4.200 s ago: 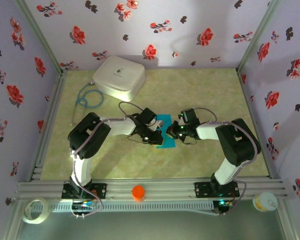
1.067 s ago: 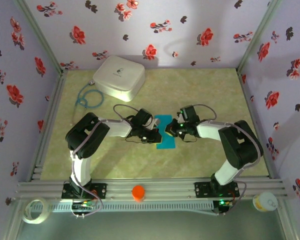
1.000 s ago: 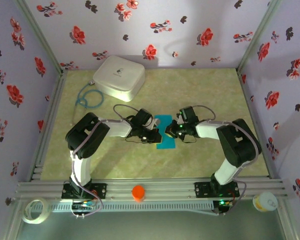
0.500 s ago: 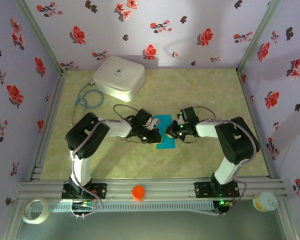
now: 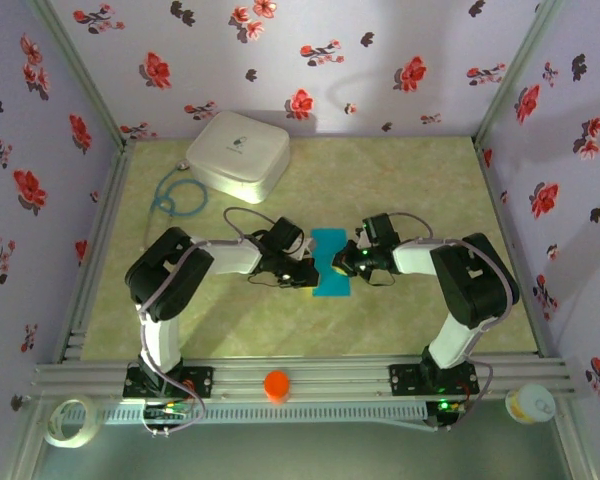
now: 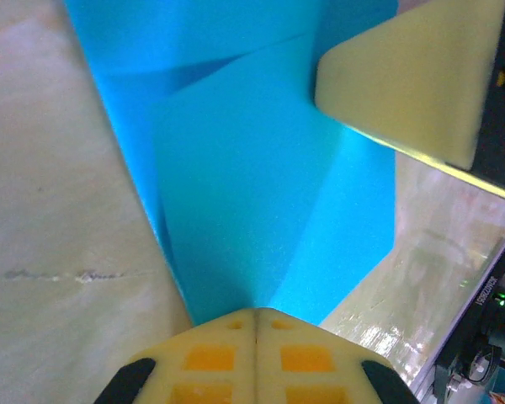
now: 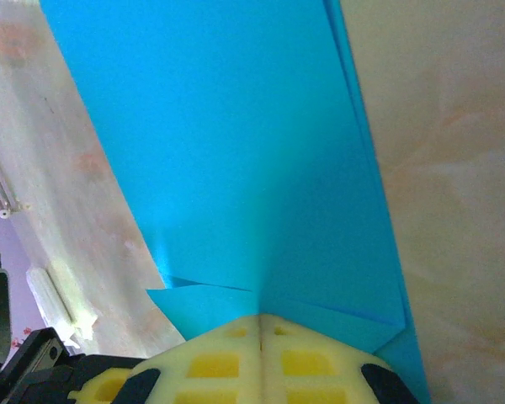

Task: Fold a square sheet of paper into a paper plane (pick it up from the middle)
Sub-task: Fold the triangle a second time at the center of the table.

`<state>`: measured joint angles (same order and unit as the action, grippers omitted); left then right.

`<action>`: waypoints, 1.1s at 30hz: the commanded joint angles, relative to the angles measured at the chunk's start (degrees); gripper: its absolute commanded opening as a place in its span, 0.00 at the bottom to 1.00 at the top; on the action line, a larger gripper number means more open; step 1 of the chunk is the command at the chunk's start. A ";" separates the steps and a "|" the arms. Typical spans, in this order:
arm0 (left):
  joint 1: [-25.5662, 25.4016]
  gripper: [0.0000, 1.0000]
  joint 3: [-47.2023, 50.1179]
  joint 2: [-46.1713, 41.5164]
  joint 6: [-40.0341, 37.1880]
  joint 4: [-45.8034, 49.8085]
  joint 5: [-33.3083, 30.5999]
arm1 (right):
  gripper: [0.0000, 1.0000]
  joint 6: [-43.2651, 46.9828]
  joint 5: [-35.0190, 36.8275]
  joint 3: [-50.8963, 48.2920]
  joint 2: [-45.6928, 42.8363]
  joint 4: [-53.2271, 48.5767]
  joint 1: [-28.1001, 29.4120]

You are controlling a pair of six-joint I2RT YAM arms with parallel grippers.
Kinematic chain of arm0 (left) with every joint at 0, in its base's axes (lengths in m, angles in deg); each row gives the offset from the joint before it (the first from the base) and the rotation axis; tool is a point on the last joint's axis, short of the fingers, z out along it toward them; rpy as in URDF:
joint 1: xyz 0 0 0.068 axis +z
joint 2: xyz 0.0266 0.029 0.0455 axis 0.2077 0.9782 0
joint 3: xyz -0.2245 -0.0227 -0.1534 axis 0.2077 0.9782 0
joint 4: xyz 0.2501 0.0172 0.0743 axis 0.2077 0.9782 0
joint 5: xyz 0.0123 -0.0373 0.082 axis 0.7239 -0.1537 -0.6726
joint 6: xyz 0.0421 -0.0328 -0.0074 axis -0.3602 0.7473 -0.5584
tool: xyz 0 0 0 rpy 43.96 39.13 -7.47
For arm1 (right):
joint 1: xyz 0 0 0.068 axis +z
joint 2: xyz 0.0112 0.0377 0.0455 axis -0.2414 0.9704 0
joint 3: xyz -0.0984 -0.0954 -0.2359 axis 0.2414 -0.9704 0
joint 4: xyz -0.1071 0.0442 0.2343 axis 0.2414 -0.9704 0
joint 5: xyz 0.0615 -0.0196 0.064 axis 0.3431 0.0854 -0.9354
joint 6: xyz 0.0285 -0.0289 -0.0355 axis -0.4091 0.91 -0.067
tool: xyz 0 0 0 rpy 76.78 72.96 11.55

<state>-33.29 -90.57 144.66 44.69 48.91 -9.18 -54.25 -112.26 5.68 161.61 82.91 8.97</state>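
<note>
The square sheet of paper (image 5: 331, 262) is turquoise-blue. It lies flat mid-table, folded into a narrow oblong with layered flaps and diagonal creases (image 6: 261, 168) (image 7: 236, 143). A pointed paper plane is out of view. My left gripper (image 5: 305, 272) is shut, with its tips (image 6: 255, 311) resting on the sheet's left edge. My right gripper (image 5: 343, 261) is shut too, tips (image 7: 259, 318) down on the right edge, and its pale fingers (image 6: 404, 76) appear in the left wrist view. The two grippers face each other across the paper.
A white rounded box (image 5: 238, 152) stands at the back left, with a coiled blue-grey cable (image 5: 175, 198) in front of it. An orange knob (image 5: 276, 384) sits on the front rail. A tape roll (image 5: 65, 420) and a small tub (image 5: 530, 404) lie beyond the rail's ends.
The left arm's elbow has shifted a little to the left and its gripper has slid slightly outward at the paper's left edge. The right gripper has barely moved. Both stay shut.
</note>
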 commanded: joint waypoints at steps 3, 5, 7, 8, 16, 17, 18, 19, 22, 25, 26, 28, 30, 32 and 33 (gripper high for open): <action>-0.26 0.00 -2.54 -1.58 -0.72 3.29 -0.60 | 0.00 0.94 4.80 -1.44 2.27 -3.39 -0.80; -0.34 0.00 -2.63 -1.18 -0.82 3.05 -0.38 | 0.00 0.93 4.84 -1.57 2.27 -3.30 -0.88; -0.42 0.00 -2.71 -0.82 -0.77 2.76 -0.15 | 0.00 0.93 4.80 -1.60 2.26 -3.30 -0.83; -0.54 0.00 -2.74 -0.63 -0.81 2.59 -0.19 | 0.00 0.91 4.85 -1.53 2.27 -3.25 -0.81; -0.70 0.00 -2.05 1.56 -1.05 3.26 0.07 | 0.00 0.82 4.80 -1.63 2.54 -3.04 -0.79; -0.74 0.00 -1.68 1.60 -1.03 3.29 -0.06 | 0.00 0.85 4.77 -1.69 2.55 -3.04 -0.82; -0.75 0.00 -1.25 1.72 -0.95 3.49 -0.33 | 0.00 0.80 4.73 -1.64 2.56 -2.99 -0.87; -0.70 0.00 -0.80 1.70 -1.11 3.86 -0.66 | 0.00 0.73 4.78 -1.64 2.53 -2.95 -0.84; -0.77 0.00 0.80 1.44 -0.98 3.76 -0.73 | 0.00 0.75 4.89 -1.66 2.61 -2.95 -0.86; -0.69 0.00 2.72 0.06 -0.77 3.12 -0.74 | 0.00 0.74 4.90 -1.60 2.80 -2.86 -0.82; -0.70 0.00 3.14 -0.39 -0.86 3.18 -0.81 | 0.00 0.75 4.90 -1.52 2.88 -2.82 -0.84; -0.69 0.00 3.58 -1.33 -1.19 3.67 -0.96 | 0.00 0.75 4.93 -1.54 2.90 -2.81 -0.80; -0.69 0.00 4.20 -2.31 -1.46 3.90 -1.51 | 0.00 0.75 4.96 -1.45 2.91 -2.85 -0.96; -0.71 0.00 4.68 -3.45 -1.64 3.82 -1.97 | 0.00 0.75 4.81 -1.46 2.88 -2.91 -0.95; -0.69 0.00 4.94 -4.11 -1.79 3.71 -2.23 | 0.00 0.75 4.82 -1.49 2.81 -2.94 -0.95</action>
<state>-33.66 -87.40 142.62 44.58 48.34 -9.81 -54.27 -112.13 5.68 161.76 83.37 8.77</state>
